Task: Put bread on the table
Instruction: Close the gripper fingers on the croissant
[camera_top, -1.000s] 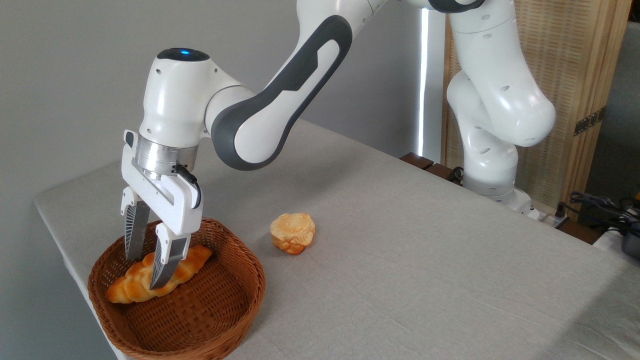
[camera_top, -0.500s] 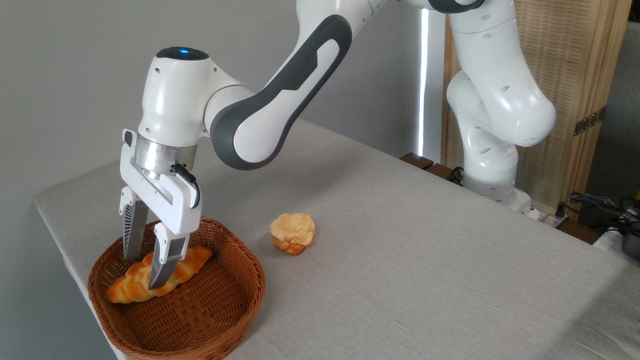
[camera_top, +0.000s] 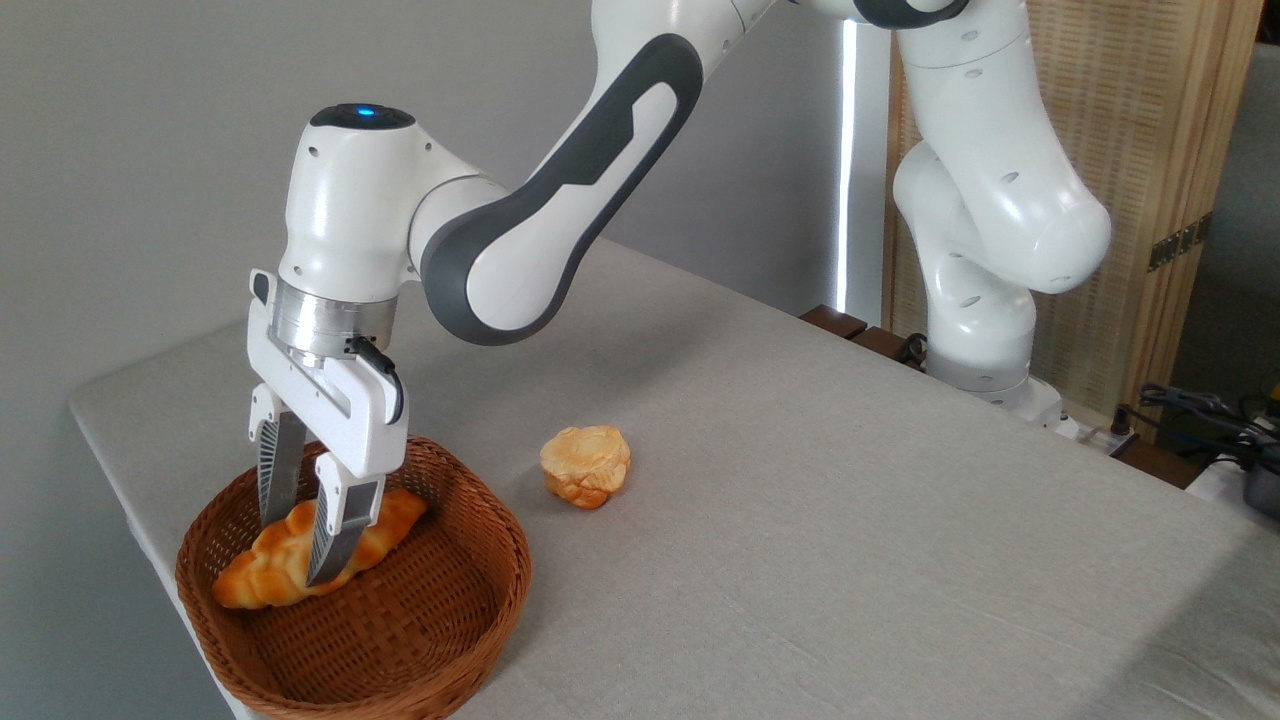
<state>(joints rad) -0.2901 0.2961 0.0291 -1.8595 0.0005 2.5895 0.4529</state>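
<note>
At the near left corner of the table (camera_top: 800, 480), a round brown wicker basket (camera_top: 440, 640) holds the bread (camera_top: 255, 575) — a long, glossy, braided loaf lying aslant on the woven floor, its tapered ends pointing lower left and upper right. The gripper (camera_top: 300, 545) reaches down at a slant into the basket, with one ribbed finger on each side of the loaf's middle. The jaws appear open around the bread, straddling it across its narrow width, presumably because the middle offers the best-balanced hold on so long a shape. The loaf seems to rest in the basket, not yet lifted; the lift and the transfer to the cloth remain to be done. Just beyond the basket's rim, a small pale round bun (camera_top: 585, 465) sits on the grey-beige cloth, apart from the work. Farther back, the white arm's base (camera_top: 985, 370) stands at the table's far edge — before a slatted wooden screen (camera_top: 1160, 150).
</note>
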